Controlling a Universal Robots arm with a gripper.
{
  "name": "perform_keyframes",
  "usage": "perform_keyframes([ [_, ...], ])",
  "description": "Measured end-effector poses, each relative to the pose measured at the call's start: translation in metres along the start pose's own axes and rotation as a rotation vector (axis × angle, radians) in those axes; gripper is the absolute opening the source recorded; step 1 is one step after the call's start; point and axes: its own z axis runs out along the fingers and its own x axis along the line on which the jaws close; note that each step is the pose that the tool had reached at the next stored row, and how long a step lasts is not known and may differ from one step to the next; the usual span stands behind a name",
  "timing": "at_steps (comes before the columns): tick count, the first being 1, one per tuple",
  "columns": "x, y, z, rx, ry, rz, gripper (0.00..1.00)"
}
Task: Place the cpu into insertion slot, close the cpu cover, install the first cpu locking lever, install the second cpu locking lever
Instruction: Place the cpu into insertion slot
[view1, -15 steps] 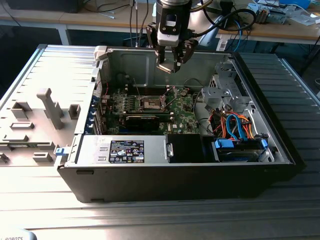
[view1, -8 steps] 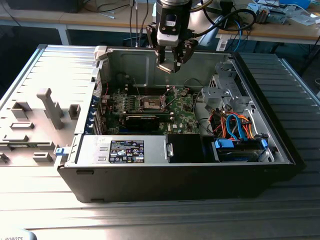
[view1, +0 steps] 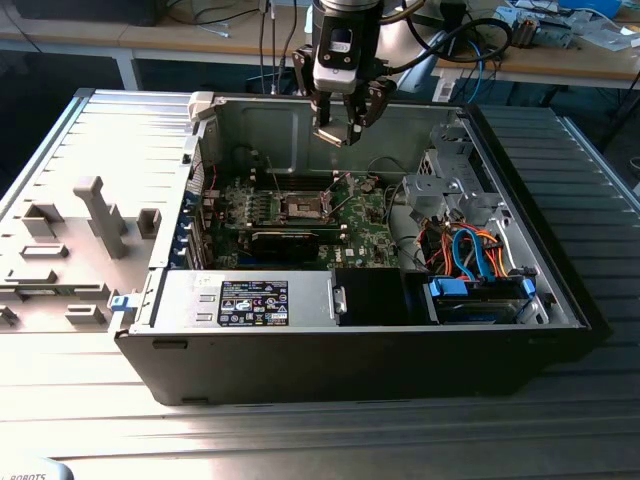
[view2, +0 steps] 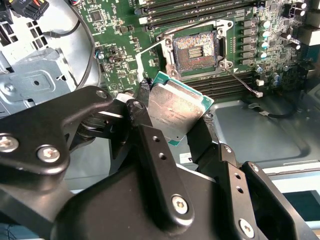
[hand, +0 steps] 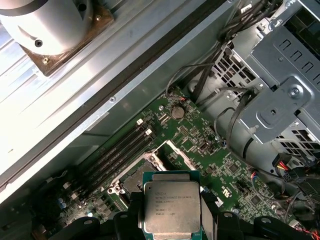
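Note:
My gripper (view2: 175, 107) is shut on the cpu (view2: 178, 114), a flat square chip with a silver-grey top, its two black fingers (view2: 150, 145) pressing opposite edges. In the exterior view the gripper (view1: 340, 130) hangs above the open computer case, over the back of the green motherboard (view1: 365, 225). The insertion slot (view2: 196, 50) lies below and apart from the chip, its tan and dark pin field bare. In the first wrist view the cpu (hand: 172, 207) partly hides the slot (hand: 131, 181). The cpu cover (hand: 177, 152) stands raised beside the slot. A thin wire locking lever (view2: 242, 82) sticks out from the socket corner.
A metal drive cage (hand: 280, 90) and bundled cables (view1: 470, 250) fill the case on the exterior view's right. A long black card (view1: 285, 243) lies in front of the slot, and memory slots (hand: 115, 155) run beside it. Grey fixture blocks (view1: 90, 215) stand on the table outside.

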Motion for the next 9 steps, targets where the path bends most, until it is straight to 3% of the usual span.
perform_keyframes([
  [9,0.0000,0.0000,0.0000,-0.0003,-0.0012,0.013,0.55],
])
